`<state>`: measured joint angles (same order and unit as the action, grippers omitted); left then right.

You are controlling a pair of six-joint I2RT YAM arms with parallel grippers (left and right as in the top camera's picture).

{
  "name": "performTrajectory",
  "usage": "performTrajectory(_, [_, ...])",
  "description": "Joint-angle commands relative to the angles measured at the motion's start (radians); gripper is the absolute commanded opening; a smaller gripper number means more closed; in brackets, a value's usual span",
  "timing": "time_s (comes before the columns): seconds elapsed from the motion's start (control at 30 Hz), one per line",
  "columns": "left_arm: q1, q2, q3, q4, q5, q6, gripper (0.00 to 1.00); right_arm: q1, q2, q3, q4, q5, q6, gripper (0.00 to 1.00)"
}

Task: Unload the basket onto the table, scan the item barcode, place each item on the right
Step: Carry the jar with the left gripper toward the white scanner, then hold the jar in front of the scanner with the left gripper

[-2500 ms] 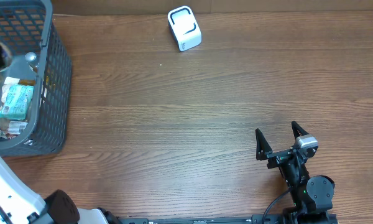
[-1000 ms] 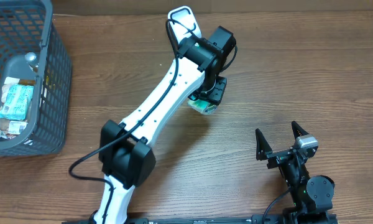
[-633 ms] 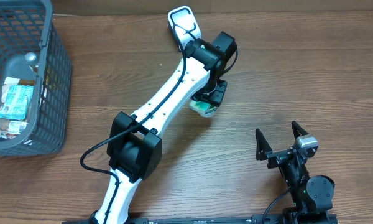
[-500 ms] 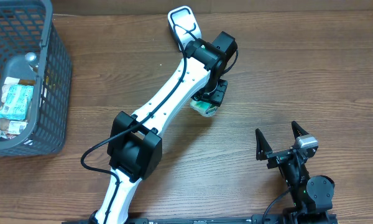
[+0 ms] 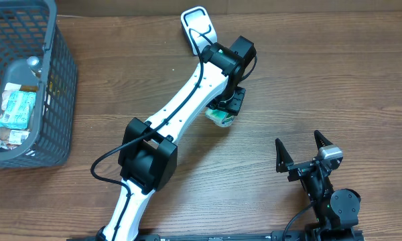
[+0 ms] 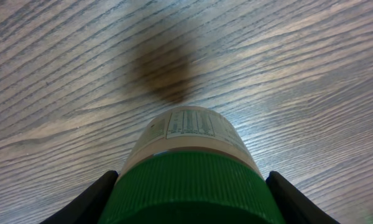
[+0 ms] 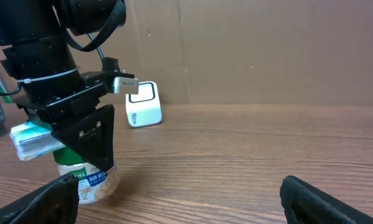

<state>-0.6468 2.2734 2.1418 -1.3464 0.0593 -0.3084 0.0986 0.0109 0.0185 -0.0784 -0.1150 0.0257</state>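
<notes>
The left arm has swung out from over the grey plastic mesh basket (image 5: pixel 60 80) to the middle of the brown wooden table (image 5: pixel 321 67), and over the last second it has barely shifted.

Nearest the robot's base, well short of the white box-shaped barcode scanner (image 5: pixel 198 30), the right gripper (image 5: pixel 297 137) sits idle with its fingers spread wide and nothing between them. Closer to the scanner, just on our side of it, the left gripper (image 5: pixel 226 106) is clamped on the green lid of a pale labelled jar (image 7: pixel 92 179). The jar hangs upright at or just above the wood; we cannot tell which.

We judge the fetch done and the scan itself still open: the jar stands near the scanner but apart from it, and which label face carries the barcode we cannot make out.
</notes>
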Motion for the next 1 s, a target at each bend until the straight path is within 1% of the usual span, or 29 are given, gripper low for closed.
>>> performTrajectory(0.0, [-0.003,0.0,0.019,0.003,0.011,-0.03,0.1,-0.005,-0.008,-0.011,0.004,0.009,-0.001,1.0])
performTrajectory(0.2, [-0.016,0.004,0.005,0.025,0.001,-0.06,0.12,-0.005,-0.008,-0.011,0.004,0.009,-0.001,1.0])
performTrajectory(0.47, [-0.051,0.042,0.001,0.03,-0.069,-0.068,0.12,-0.005,-0.008,-0.011,0.004,0.009,-0.001,1.0])
performTrajectory(0.67, [-0.064,0.045,0.0,0.051,-0.125,-0.123,0.13,-0.005,-0.008,-0.011,0.004,0.009,-0.001,1.0])
performTrajectory(0.77, [-0.068,0.045,-0.001,0.05,-0.149,-0.126,0.15,-0.005,-0.008,-0.011,0.004,0.009,-0.001,1.0])
performTrajectory(0.97, [-0.072,0.045,-0.029,0.064,-0.148,-0.127,0.15,-0.005,-0.008,-0.011,0.004,0.009,-0.001,1.0])
